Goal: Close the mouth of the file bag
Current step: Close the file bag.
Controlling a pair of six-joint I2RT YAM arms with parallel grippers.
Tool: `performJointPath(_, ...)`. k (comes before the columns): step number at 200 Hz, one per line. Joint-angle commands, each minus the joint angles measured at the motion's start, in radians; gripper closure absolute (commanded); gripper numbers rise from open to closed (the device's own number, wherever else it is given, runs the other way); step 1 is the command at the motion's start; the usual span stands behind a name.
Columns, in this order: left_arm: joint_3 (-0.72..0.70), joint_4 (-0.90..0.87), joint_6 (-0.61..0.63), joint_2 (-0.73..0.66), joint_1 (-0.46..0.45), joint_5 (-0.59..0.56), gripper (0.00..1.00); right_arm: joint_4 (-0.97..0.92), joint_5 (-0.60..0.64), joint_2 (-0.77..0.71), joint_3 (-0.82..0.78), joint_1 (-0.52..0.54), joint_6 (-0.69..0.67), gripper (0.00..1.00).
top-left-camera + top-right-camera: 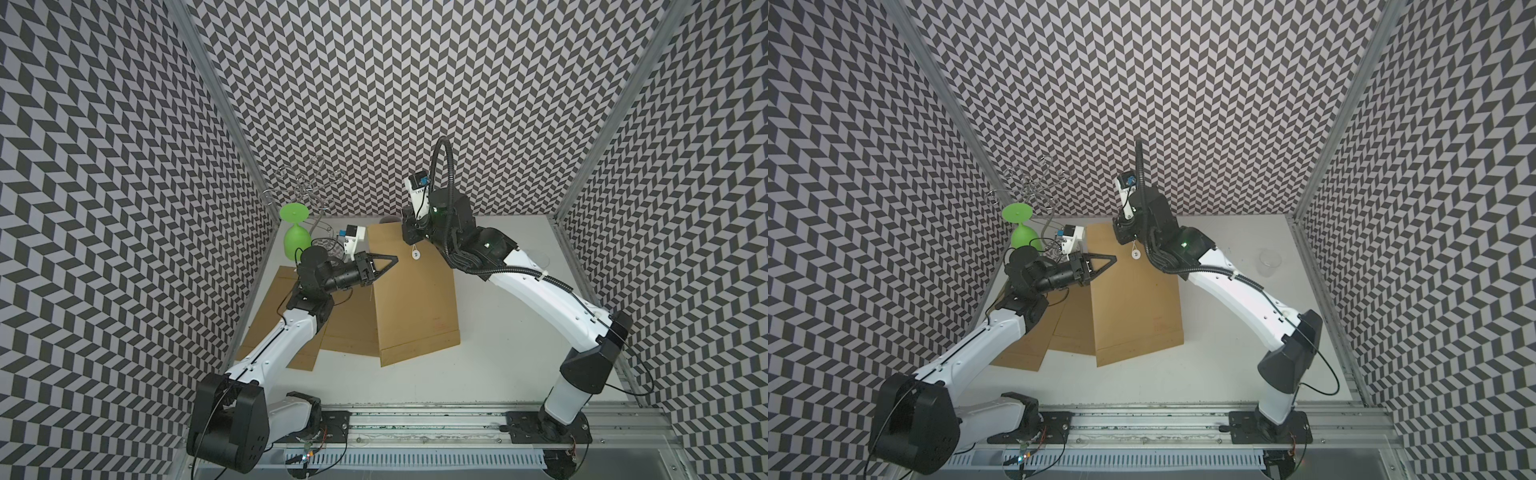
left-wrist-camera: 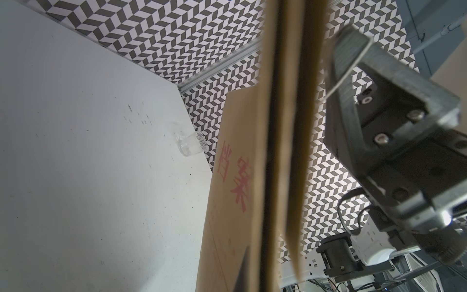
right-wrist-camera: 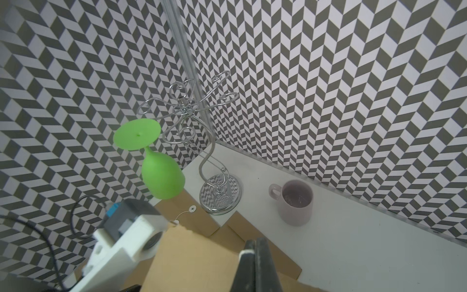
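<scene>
The top brown file bag [image 1: 415,299] lies across other brown bags in both top views. My left gripper [image 1: 392,260] is shut on its left edge near the mouth. In the left wrist view the raised paper [image 2: 237,177] shows red characters on its underside, beside one dark finger [image 2: 243,273]. My right gripper [image 1: 409,240] hangs over the bag's mouth, shut on the white closure string [image 2: 340,75]. A white round disc [image 1: 415,254] dangles below it. In the right wrist view its fingers [image 3: 262,252] are pressed together over the bag [image 3: 197,263].
Two more brown bags [image 1: 291,324] [image 1: 349,328] lie under the top one at the left. A green wine glass [image 1: 296,232] hangs upside down on a wire rack [image 1: 305,191] at the back left. A pink mug [image 3: 297,202] stands by the back wall. A clear glass [image 1: 1268,262] stands at the right.
</scene>
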Motion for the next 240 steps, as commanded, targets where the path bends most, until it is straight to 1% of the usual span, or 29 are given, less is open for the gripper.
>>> performJointPath(1,0.049,0.049,0.002,0.013,-0.005,0.0,1.0,0.017,-0.004,-0.009,-0.026,0.025,0.014,1.0)
performJointPath(51,0.062,0.083,-0.009,0.042,0.001,-0.008,1.0,0.027,-0.067,-0.019,-0.075,0.068,0.054,1.0)
performJointPath(97,0.076,0.096,-0.007,0.054,0.035,0.0,1.0,0.061,-0.199,-0.085,-0.146,0.068,0.116,1.0)
performJointPath(128,0.088,0.133,-0.028,0.063,0.046,0.01,1.0,0.074,-0.238,-0.116,-0.194,0.068,0.141,1.0)
performJointPath(155,0.102,0.131,-0.023,0.07,0.054,0.015,1.0,0.106,-0.27,-0.144,-0.24,0.068,0.164,1.0)
performJointPath(198,0.088,0.119,-0.01,0.073,0.07,0.022,1.0,0.167,-0.36,-0.192,-0.314,0.041,0.205,1.0)
performJointPath(240,0.102,0.102,0.006,0.07,0.075,0.019,1.0,0.19,-0.403,-0.212,-0.362,0.014,0.226,1.0)
